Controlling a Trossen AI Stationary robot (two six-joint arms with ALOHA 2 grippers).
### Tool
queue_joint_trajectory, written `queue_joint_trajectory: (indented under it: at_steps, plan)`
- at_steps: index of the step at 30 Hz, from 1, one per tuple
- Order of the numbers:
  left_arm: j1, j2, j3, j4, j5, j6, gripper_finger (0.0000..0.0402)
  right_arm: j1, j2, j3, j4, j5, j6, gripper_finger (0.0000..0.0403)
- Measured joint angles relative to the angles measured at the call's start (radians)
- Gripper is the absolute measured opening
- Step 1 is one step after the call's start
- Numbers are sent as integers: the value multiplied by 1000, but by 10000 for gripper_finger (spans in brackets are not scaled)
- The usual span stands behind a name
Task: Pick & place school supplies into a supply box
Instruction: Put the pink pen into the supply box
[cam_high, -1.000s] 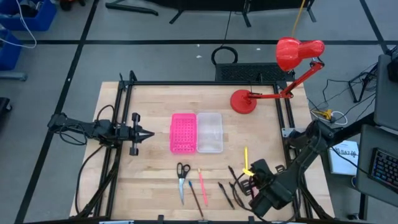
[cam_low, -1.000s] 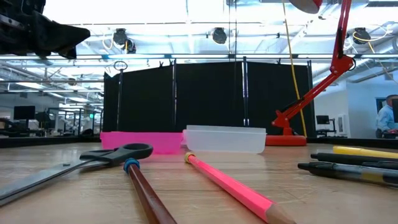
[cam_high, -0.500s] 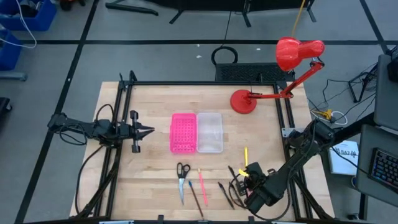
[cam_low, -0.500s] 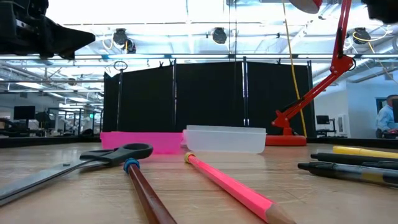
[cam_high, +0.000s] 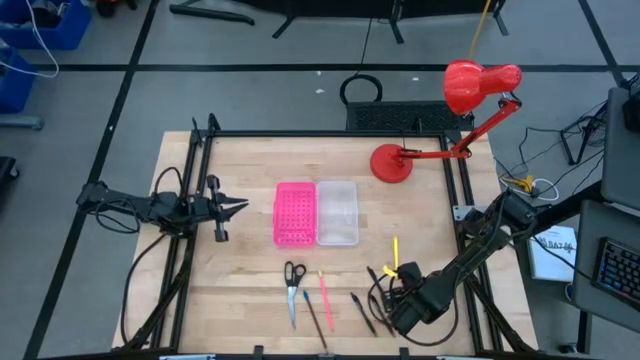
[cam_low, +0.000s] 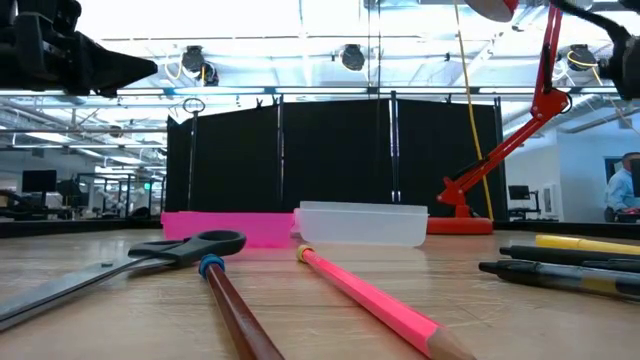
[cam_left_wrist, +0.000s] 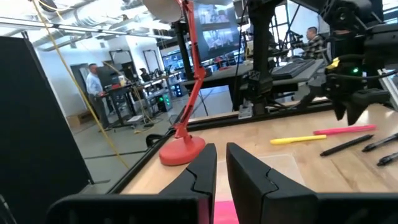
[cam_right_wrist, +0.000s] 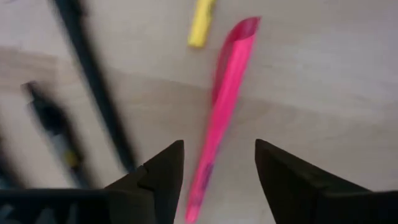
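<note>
Your right tool, its dark tapered fingers spread apart, hangs over a slim glossy pink pen lying on the pale wood-grain table, while the clear plastic rectangular supply box sits mid-table beside its pink perforated half.

The clear supply box sits open and empty mid-counter, joined along one long side to its pink perforated half. Nearer the front edge lie the school supplies: black-handled scissors with blades pointing to the edge, a brown pencil and pink pencil beside them, a black pen, then a yellow marker farther right.
</note>
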Motion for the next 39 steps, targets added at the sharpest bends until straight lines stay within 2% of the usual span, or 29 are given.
queue_joint_trajectory:
  at_steps: [4,10,13,17,24,31,35,39]
  plan:
    - [0,0,0,0,0,0,47,0,0,-59,54,-7,3,189]
    - [0,0,0,0,1,-12,47,-11,-8,-176,233,-12,-50,175]
    - [0,0,0,-1,1,-12,47,-22,-8,-220,261,-53,-91,163]
    - [0,0,0,-4,1,-13,47,-30,-7,-273,278,-97,-133,128]
    - [0,0,0,-23,2,-65,47,-30,-12,-316,326,-134,-167,23]
    - [0,0,0,-33,3,-88,47,-37,-64,-329,345,-140,-175,27]
    - [0,0,0,-37,3,-109,47,-32,-172,-321,356,-102,-186,20]
    - [0,0,0,-49,4,-119,47,-31,-281,-278,332,47,-197,20]
